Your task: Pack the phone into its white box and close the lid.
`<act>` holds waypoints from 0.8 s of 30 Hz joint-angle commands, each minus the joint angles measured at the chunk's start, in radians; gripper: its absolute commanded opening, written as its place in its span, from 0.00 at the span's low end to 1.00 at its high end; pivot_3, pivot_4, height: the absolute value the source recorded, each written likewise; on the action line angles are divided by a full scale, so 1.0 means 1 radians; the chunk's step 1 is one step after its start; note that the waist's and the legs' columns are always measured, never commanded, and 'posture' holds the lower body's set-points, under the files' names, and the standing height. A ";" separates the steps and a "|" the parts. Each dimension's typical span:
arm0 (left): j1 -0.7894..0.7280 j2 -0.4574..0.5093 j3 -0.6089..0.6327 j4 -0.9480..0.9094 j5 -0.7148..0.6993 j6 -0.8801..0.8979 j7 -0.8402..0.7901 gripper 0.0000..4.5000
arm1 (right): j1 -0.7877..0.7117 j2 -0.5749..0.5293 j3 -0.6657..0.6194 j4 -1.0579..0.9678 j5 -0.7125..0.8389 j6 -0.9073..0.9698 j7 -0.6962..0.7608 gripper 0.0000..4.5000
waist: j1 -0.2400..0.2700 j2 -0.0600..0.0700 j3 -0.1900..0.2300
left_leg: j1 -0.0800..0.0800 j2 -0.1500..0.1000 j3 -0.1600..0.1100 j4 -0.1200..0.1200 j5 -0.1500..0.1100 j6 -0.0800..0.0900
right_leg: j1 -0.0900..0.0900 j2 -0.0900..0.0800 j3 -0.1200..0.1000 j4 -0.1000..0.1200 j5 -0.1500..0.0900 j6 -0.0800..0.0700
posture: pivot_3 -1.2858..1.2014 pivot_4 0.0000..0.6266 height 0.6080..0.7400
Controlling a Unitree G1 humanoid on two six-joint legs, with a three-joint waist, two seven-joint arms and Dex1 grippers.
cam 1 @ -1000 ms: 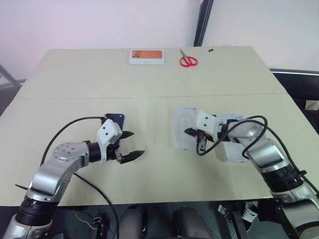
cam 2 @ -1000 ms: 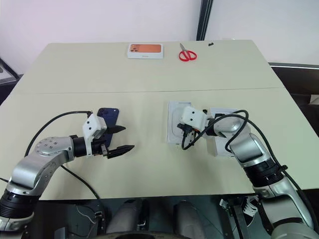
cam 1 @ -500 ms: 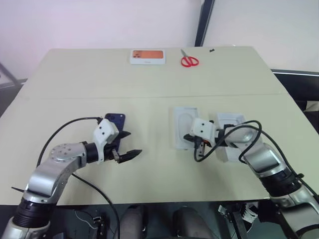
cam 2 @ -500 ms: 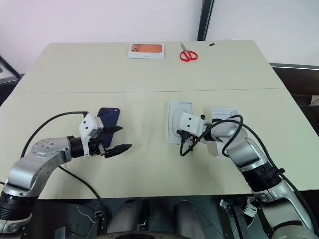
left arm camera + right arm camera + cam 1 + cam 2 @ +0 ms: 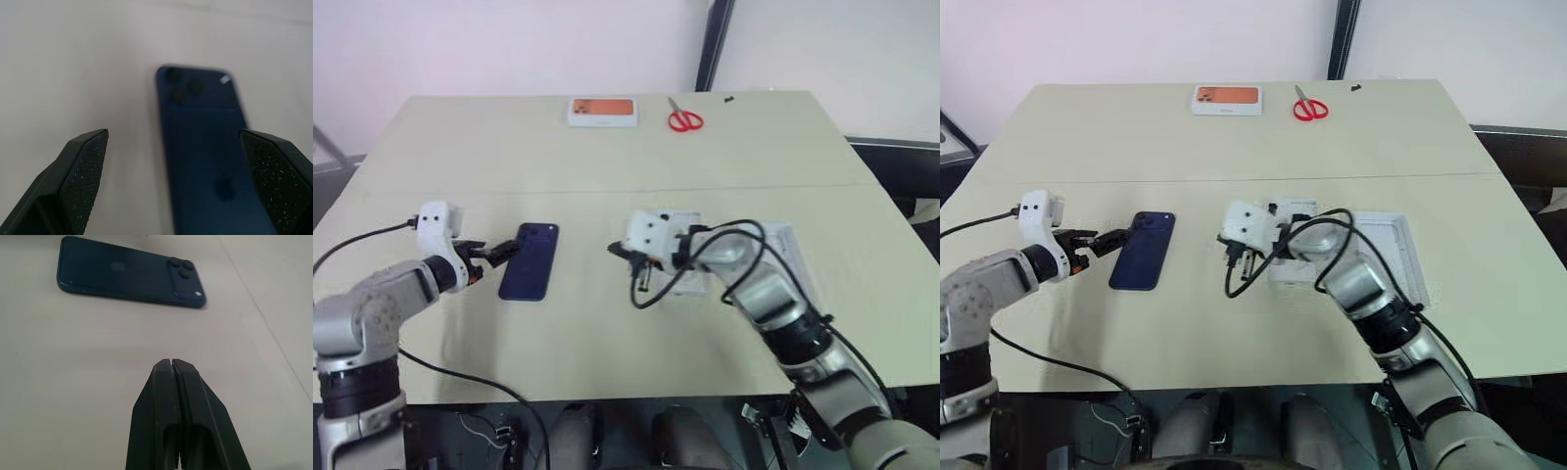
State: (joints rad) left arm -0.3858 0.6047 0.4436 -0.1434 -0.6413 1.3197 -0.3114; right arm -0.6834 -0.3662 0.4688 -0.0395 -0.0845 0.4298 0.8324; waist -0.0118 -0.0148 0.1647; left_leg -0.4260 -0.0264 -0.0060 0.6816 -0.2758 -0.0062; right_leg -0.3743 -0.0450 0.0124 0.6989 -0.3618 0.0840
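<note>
On the left side of the table, the left gripper hovers just above the surface with its two black fingers spread wide and nothing between them; its tips point right, at the left edge of the phone. The phone lies flat, back up, just right of those tips, its long side running near to far and its camera cluster at the far end. In the left wrist view the fingers stand far apart, with the phone ahead of them and closer to one of the two.

Right of the phone, across a strip of bare table, the right gripper points left toward it, its jaws pressed together and empty. In the right wrist view the closed fingers aim at the phone, which lies well ahead of them.

Behind that gripper lies a white tray, partly hidden by the arm. Farther right, another shallow white tray lies open side up.

At the far edge sit a white box with an orange top and, to its right, red-handled scissors.
</note>
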 commanded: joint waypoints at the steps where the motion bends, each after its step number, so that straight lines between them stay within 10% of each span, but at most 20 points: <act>1: -0.088 -0.002 0.061 0.066 -0.015 0.160 0.034 1.00 | -0.044 0.054 0.054 0.073 -0.054 -0.059 -0.025 0.01 | -0.001 -0.001 0.000 | 0.000 0.000 0.000 0.000 0.000 0.000 | 0.000 0.000 0.000 0.000 0.000 0.000 | 0.52 0.24 1.00; 24: -0.123 -0.152 -0.016 0.121 -0.229 0.295 0.184 1.00 | -0.106 0.249 0.129 0.345 -0.167 -0.208 -0.038 0.01 | 0.002 0.001 -0.001 | 0.007 -0.002 -0.004 -0.001 0.001 -0.002 | 0.002 -0.001 0.000 0.001 0.000 0.000 | 0.52 0.24 1.00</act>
State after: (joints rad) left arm -0.5422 0.4877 0.4760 -0.0520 -0.8140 1.5819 -0.1275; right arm -0.7669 -0.1358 0.6024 0.3186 -0.2485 0.2402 0.8002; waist -0.0100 -0.0141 0.1635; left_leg -0.4190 -0.0289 -0.0098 0.6803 -0.2750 -0.0083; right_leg -0.3720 -0.0463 0.0123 0.6996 -0.3618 0.0840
